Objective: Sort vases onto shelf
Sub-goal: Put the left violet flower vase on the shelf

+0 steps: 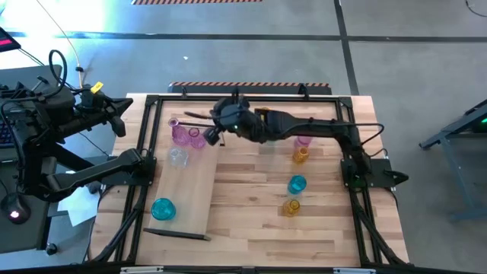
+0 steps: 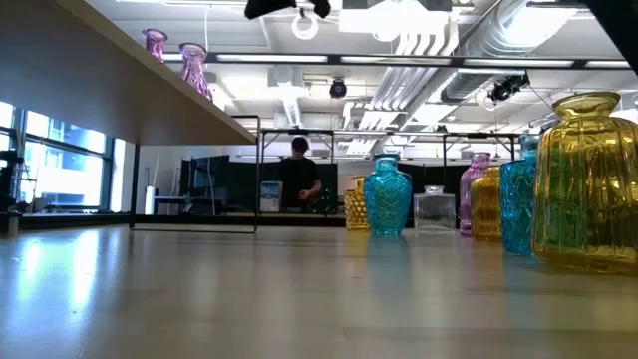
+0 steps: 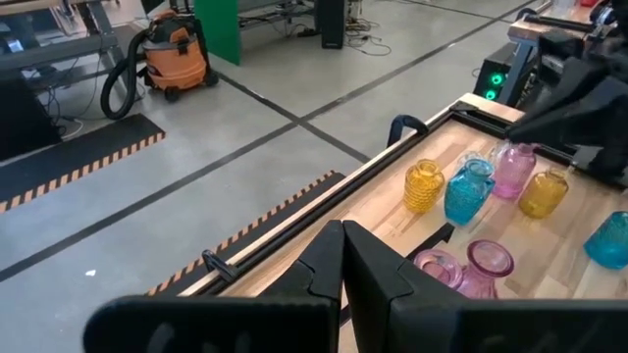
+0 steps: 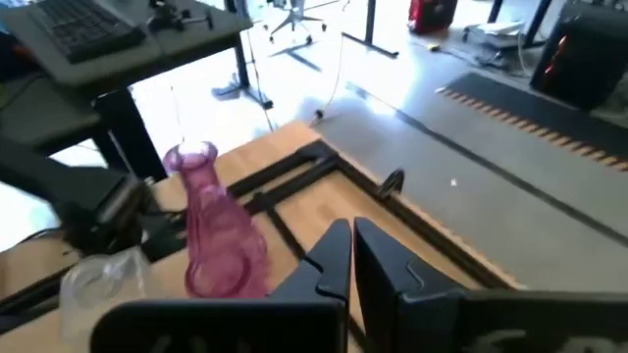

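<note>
From above, I've got the right gripper (image 1: 214, 122) reached across to about 11 o'clock on the table (image 1: 251, 228), fingers pinched together with nothing in them, just beside the two pink vases (image 1: 185, 135) sitting on the shelf (image 1: 190, 198). A clear vase (image 1: 177, 157) and a teal vase (image 1: 163, 208) are on that board too, further toward 7 o'clock. Four more wait on the tabletop around 3 o'clock: pink, amber, teal, amber. My left gripper (image 1: 122, 125) is parked off the 9 o'clock edge, closed and empty as well.

Table-level camera: the big amber vase (image 2: 588, 184) looks ribbed and thin-walled, so I'd guess light, rigid, slick and very breakable. The teal one (image 2: 388, 196) has a narrow neck over a fat belly.

Left wrist cam: closed fingers (image 3: 368, 270), pink rims (image 3: 488, 260) just past them, more vases beyond.

Right wrist cam: shut fingers (image 4: 339, 260), a tall pink vase (image 4: 216, 230) close by. I'd grab these at the neck just under the flared lip, gently, since glass won't give and a belly grip could squirt out.
</note>
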{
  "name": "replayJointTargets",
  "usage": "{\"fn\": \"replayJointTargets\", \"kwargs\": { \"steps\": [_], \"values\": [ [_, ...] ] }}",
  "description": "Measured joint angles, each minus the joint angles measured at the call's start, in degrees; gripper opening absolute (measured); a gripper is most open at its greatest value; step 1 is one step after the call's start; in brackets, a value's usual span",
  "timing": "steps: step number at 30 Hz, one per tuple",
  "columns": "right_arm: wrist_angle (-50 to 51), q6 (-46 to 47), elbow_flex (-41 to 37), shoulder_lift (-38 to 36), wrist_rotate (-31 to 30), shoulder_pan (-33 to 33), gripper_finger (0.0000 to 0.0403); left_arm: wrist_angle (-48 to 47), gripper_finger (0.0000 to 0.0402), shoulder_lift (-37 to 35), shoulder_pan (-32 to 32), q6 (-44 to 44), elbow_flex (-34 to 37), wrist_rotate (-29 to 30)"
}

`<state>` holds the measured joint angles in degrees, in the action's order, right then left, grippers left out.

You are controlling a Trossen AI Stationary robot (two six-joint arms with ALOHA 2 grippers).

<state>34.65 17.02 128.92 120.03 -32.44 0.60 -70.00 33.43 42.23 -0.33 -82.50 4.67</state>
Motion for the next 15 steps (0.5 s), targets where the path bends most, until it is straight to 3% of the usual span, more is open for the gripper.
{"fn": "replayJointTargets", "kwargs": {
  "steps": [3,8,15],
  "values": [
    [1.5,-1.6,6.3,4.6,2.0,0.4,0.0,0.0,0.0,0.0,0.0,0.2,0.0,0.0],
    [-2.6,0.7,3.8,5.9,3.4,0.5,0.0,0.0,0.0,0.0,0.0,0.2,0.0,-0.2],
    [2.9,4.7,3.9,5.9,1.6,0.1,0.0,-0.3,0.0,-0.1,0.0,0.6,0.0,-1.0]
  ]
}}
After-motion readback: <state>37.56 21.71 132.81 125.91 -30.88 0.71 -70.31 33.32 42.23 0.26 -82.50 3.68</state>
